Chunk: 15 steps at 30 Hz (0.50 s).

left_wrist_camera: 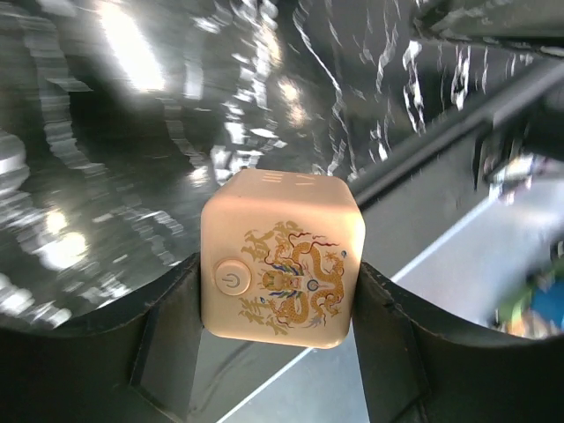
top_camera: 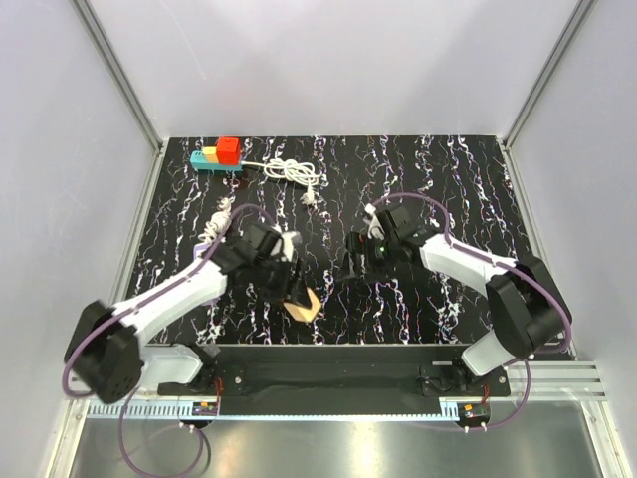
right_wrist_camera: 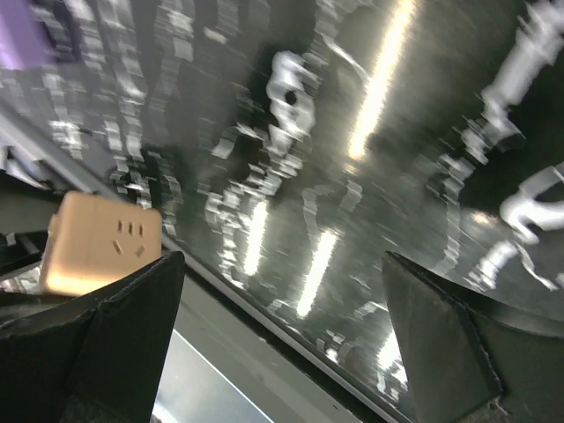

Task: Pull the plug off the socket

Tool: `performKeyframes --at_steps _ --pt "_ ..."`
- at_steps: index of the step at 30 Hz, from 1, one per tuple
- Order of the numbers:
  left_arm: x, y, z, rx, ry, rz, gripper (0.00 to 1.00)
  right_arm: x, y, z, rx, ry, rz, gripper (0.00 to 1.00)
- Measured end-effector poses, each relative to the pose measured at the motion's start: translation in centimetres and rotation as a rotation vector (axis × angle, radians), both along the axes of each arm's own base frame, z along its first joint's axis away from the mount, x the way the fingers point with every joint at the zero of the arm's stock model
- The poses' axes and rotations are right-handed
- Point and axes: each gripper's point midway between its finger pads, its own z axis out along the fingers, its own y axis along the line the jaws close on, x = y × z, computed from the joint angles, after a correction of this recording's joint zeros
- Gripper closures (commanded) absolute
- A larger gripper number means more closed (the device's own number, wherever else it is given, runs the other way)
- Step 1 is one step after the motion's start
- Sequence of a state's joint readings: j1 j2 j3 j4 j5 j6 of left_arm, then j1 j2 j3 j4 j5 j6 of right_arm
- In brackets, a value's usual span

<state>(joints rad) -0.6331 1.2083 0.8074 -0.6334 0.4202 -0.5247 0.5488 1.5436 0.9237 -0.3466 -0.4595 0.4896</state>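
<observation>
Left tool [left_wrist_camera: 275, 295] grips cream cube [left_wrist_camera: 282, 229] over desk [top_camera: 448, 179] 6 o'clock edge; right tool [right_wrist_camera: 282, 264] wide open, empty. Socket [top_camera: 214, 161] at desk 11 o'clock, well apart. Pull-off likely done; next: lower cube, release

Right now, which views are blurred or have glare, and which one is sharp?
Top external: sharp, evenly lit. Left wrist: the table smeared with glare, the beige cube in focus. Right wrist: blur and bright streaks across the table; the cube soft.

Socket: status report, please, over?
Left gripper shut on beige cube. Right gripper open, empty. Socket far-left, red cube on it. Nothing in the way.
</observation>
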Motion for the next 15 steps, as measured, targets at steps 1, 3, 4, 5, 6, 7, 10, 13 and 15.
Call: performKeyframes --at_steps 1,3,4,5,6,7,10,13,15 --pt "-0.4 -0.7 -0.7 -0.001 0.033 -0.032 1.00 -0.4 -0.6 -0.7 -0.013 0.018 -0.010 0.00" --pt "-1.2 -1.9 -2.2 0.010 0.097 -0.083 1.00 -0.9 -1.8 -1.7 -0.029 0.045 -0.029 0.00" --pt "-1.5 -2.3 -2.8 0.016 0.121 -0.101 1.00 -1.0 -2.3 -2.0 -0.032 0.053 -0.040 0.00" --pt "-1.8 -2.7 -3.4 0.019 0.144 -0.118 1.00 -1.1 -2.7 -2.1 -0.032 0.056 -0.050 0.00" --pt "-2.0 -3.0 -3.8 0.020 0.160 -0.131 1.00 -1.2 -3.1 -2.0 -0.031 0.053 -0.060 0.00" --pt "-2.1 -3.3 -4.1 0.018 0.169 -0.143 1.00 -1.1 -3.4 -1.7 -0.026 0.045 -0.069 0.00" --pt "-2.2 -4.1 -4.2 -0.007 0.172 -0.175 1.00 -0.8 -4.1 -0.6 -0.006 0.007 -0.087 0.00" --pt "-2.0 -4.7 -3.8 -0.031 0.163 -0.204 1.00 -0.4 -4.4 0.4 0.010 -0.026 -0.093 0.00" --pt "-1.7 -5.2 -3.9 -0.039 0.166 -0.227 1.00 -0.3 -4.4 0.5 0.015 -0.029 -0.092 0.00"
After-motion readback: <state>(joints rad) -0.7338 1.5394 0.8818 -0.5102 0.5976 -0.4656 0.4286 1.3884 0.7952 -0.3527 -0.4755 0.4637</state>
